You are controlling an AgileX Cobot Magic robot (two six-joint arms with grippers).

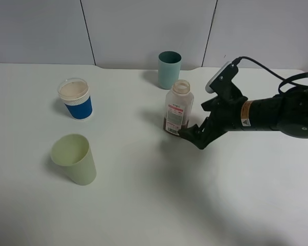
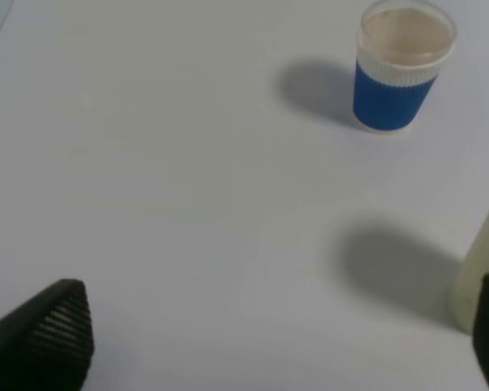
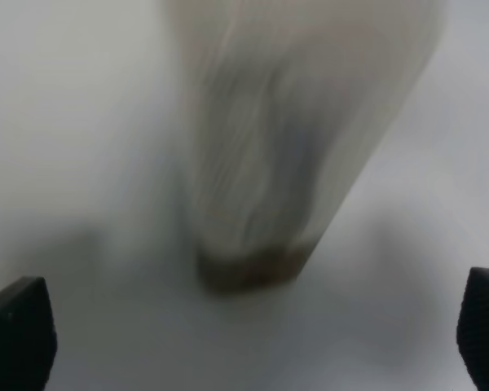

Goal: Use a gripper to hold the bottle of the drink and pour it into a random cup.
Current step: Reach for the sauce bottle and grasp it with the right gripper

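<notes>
Small clear squarish plastic bottle (image 1: pixel 178 107) with white-and-pink label, brown drink at the bottom and no cap stands upright on the white table (image 1: pixel 143 205). Plain teal-green tumbler (image 1: pixel 169 69) is just behind the bottle. Blue-sleeved cup with clear lid (image 1: pixel 75 98) and pale yellow-green cup (image 1: pixel 74 159) are well to the bottle's left. Black right gripper (image 1: pixel 190 132) is low at the bottle's base, jaws spread wide, gripping nothing; contact cannot be told. Black left gripper (image 2: pixel 269 342) is wide open and empty.

Upright bottle (image 1: pixel 178 110), seemingly uncapped, near teal cup (image 1: pixel 169 69).
</notes>
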